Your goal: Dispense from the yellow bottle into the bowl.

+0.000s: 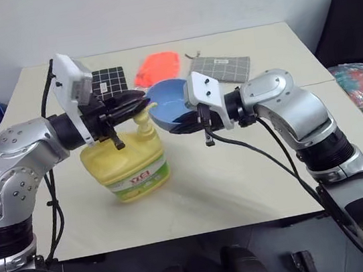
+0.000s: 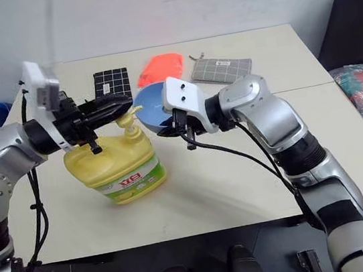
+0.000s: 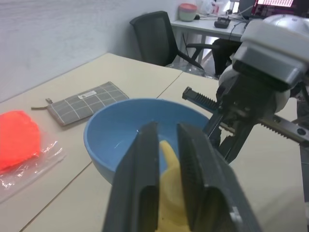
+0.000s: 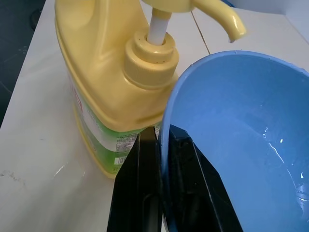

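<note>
Right gripper (image 4: 161, 145) clamping bowl (image 4: 241, 135) rim between closed jaws, holding bowl tilted beneath pump spout. Left gripper (image 3: 166, 145) closing over pump head of yellow bottle (image 1: 125, 161), standing on desk (image 1: 242, 181).

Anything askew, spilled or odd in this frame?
Nothing spilled. The bowl is held tilted off the table, its rim pinched by the right gripper under the yellow bottle's spout. Left gripper is closing on the pump.

Yellow bottle (image 1: 126, 163) with green-white label; light-blue bowl (image 1: 167, 104); orange packet (image 1: 157, 68); grey grid-checked pouch (image 1: 221, 67); black white-gridded cloth (image 1: 109, 81); beige counter (image 1: 242, 181).
</note>
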Controlling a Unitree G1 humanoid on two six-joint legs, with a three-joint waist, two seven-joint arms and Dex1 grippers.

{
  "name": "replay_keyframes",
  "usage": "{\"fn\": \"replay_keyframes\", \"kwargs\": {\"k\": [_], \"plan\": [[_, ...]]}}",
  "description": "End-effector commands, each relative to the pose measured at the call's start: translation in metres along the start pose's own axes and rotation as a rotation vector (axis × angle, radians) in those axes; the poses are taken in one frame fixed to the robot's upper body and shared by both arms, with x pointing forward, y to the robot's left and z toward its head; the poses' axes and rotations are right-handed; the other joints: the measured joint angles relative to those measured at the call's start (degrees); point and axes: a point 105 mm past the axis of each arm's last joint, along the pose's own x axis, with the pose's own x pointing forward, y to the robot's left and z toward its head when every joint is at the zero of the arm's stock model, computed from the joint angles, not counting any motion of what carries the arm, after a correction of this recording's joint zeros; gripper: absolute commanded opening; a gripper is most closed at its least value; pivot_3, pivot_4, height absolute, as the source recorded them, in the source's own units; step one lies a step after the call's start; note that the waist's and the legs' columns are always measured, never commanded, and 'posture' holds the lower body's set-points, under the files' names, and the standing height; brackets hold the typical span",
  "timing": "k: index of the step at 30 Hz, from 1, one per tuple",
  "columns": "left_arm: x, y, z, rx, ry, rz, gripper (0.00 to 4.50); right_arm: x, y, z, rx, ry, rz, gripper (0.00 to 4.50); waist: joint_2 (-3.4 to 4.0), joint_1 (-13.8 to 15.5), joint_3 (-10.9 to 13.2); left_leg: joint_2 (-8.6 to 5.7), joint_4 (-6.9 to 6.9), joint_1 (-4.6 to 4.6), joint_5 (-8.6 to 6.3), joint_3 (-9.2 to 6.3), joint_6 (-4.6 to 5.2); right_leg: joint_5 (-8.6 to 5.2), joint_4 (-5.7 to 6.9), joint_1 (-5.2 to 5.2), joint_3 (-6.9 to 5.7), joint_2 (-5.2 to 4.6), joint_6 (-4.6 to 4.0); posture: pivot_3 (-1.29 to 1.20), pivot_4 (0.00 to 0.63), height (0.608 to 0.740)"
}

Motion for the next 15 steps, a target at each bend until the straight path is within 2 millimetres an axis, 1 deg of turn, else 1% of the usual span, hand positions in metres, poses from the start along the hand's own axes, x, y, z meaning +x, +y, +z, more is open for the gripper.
{"fn": "replay_keyframes", "kwargs": {"k": [1, 5, 9, 13, 15], "plan": [[-0.003, -0.005, 0.009, 0.051, -0.003, -0.012, 0.02, 0.0, -0.001, 0.014, -0.058, -0.03, 0.0, 0.0, 0.0, -0.2, 0.0, 0.0, 0.0, 0.0, 0.0, -0.01, 0.0, 0.0, 0.0, 0.0, -0.01, 0.0, 0.0, 0.0, 0.15, 0.74], [0.001, -0.004, -0.001, 0.072, 0.043, -0.001, 0.02, 0.001, -0.002, 0.014, -0.061, -0.03, -0.002, 0.0, 0.0, -0.6, 0.0, -0.01, 0.01, 0.0, 0.0, -0.02, 0.0, 0.0, 0.02, 0.0, -0.02, 0.0, 0.0, 0.0, 0.15, 0.74], [0.004, -0.012, -0.007, 0.047, 0.059, -0.046, 0.02, 0.001, -0.003, 0.017, -0.07, -0.03, -0.001, 0.0, 0.0, -1.0, 0.0, -0.01, 0.01, 0.0, 0.0, -0.02, 0.0, 0.0, 0.04, 0.0, -0.02, -0.01, 0.0, 0.0, 0.15, 0.74], [0.006, -0.005, -0.016, 0.034, 0.097, -0.002, 0.02, 0.002, -0.003, 0.021, -0.08, -0.036, 0.003, 0.0, 0.0, -1.0, 0.0, 0.0, 0.01, 0.01, 0.0, -0.02, 0.0, 0.0, 0.05, 0.0, -0.02, 0.0, 0.0, 0.0, 0.15, 0.74], [0.006, -0.005, -0.025, 0.021, 0.139, -0.001, 0.02, 0.003, -0.003, 0.022, -0.084, -0.039, 0.01, 0.0, 0.0, -1.0, 0.0, -0.01, 0.03, 0.01, 0.0, -0.02, 0.0, 0.0, 0.07, 0.0, -0.01, 0.0, 0.0, 0.0, 0.15, 0.74]]}}
